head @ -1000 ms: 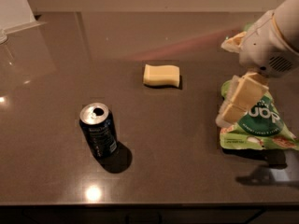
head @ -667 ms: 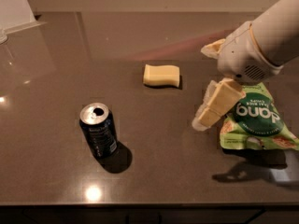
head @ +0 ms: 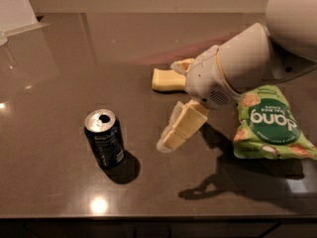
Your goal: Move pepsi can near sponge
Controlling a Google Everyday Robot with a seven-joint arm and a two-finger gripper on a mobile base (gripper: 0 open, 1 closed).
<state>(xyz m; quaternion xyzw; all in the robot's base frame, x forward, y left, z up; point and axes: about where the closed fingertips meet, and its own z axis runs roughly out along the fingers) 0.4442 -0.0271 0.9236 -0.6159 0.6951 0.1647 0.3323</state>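
Note:
The pepsi can (head: 105, 140) is dark blue with a silver top and stands upright on the dark table, front left. The pale yellow sponge (head: 165, 80) lies flat near the middle of the table, its right end hidden behind my gripper. My gripper (head: 171, 103) reaches in from the right on a white arm, low over the table between the can and the sponge. It is open and empty, with one cream finger (head: 181, 127) pointing down-left toward the can and the other finger (head: 182, 64) just above the sponge. The can is about a can's height left of the lower fingertip.
A flat green snack bag (head: 267, 124) lies at the right, partly under the arm. The table's front edge (head: 148, 216) runs close below the can. A pale wall panel (head: 15, 6) stands at the back left corner.
My gripper and arm have moved left from over the green bag to the table's middle, closer to the can and in front of the sponge. Can, sponge and bag have not moved.

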